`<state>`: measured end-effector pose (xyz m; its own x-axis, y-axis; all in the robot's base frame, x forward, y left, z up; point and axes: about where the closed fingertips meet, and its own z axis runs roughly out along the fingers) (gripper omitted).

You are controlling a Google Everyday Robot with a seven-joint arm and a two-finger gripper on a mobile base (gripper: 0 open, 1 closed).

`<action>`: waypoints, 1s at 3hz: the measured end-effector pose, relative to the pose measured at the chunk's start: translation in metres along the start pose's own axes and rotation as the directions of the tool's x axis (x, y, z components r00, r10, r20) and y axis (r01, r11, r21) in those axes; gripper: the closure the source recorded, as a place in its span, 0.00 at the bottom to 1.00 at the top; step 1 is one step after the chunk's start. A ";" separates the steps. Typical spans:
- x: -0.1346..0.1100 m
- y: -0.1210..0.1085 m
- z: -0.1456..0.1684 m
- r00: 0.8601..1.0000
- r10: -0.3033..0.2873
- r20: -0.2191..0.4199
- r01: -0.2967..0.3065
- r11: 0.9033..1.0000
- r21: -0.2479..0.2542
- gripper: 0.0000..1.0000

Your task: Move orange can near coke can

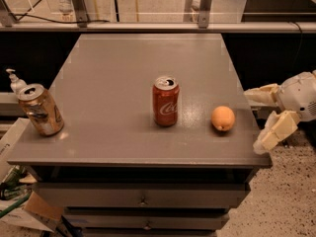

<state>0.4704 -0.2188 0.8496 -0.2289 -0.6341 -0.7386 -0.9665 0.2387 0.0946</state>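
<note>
Camera view: orange sits near coke can, to its right, on tabletop; tool released, empty, just off the right edge.

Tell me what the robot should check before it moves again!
1. The gripper open, empty, off the right edge of the table: ok.
2. The orange on the table, nothing touching it: ok.
3. The coke can upright, left of the orange: ok.
4. Bare gap between orange and coke can: ok.
5. The orange resting still, not rolling: cannot tell.
6. The gold can far left, out of the way: ok.
</note>
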 end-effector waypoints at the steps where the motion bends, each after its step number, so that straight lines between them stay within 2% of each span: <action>1: 0.001 0.009 0.011 1.000 -0.005 0.011 0.005 1.000 -0.015 0.00; 2: -0.005 0.012 0.025 0.999 -0.023 0.037 0.024 0.999 -0.028 0.00; 3: -0.018 0.007 0.046 0.996 -0.055 0.074 0.058 0.998 -0.037 0.18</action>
<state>0.4735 -0.1717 0.8326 -0.1659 -0.5898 -0.7903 -0.9817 0.1745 0.0758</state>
